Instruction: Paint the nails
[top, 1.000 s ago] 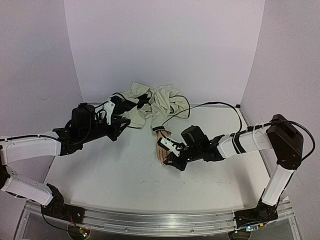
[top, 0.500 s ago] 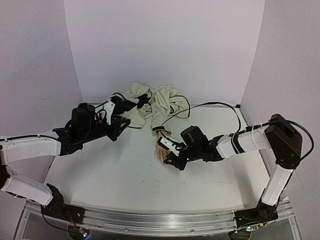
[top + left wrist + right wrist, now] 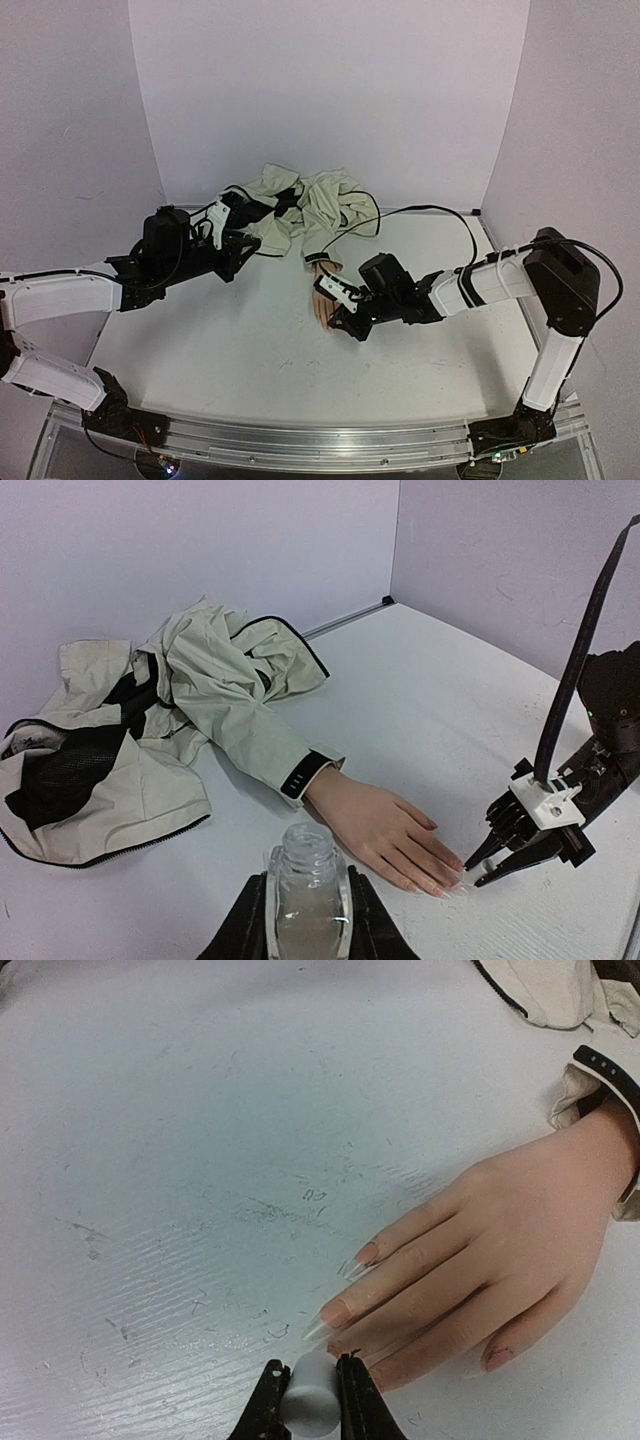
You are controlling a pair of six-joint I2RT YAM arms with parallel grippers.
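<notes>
The pale mannequin hand (image 3: 320, 303) lies palm down mid-table, its cuffed sleeve (image 3: 300, 775) running back into a cream jacket. In the right wrist view its long pointed nails (image 3: 335, 1312) point to the lower left. My right gripper (image 3: 312, 1385) is shut on a small white cylindrical cap (image 3: 312, 1400), which sits right at the fingertips of the middle fingers; any brush under it is hidden. In the top view this gripper (image 3: 340, 300) hovers over the fingertips. My left gripper (image 3: 306, 910) is shut on a clear open glass bottle (image 3: 305, 855), held upright left of the hand.
A crumpled cream jacket with dark lining (image 3: 300, 205) lies at the back of the table. A black cable (image 3: 420, 210) arcs from the right gripper back to the right arm. White walls enclose the back and both sides.
The right arm has crept slightly to the left at the fingertips. The left arm and the bottle have not moved.
</notes>
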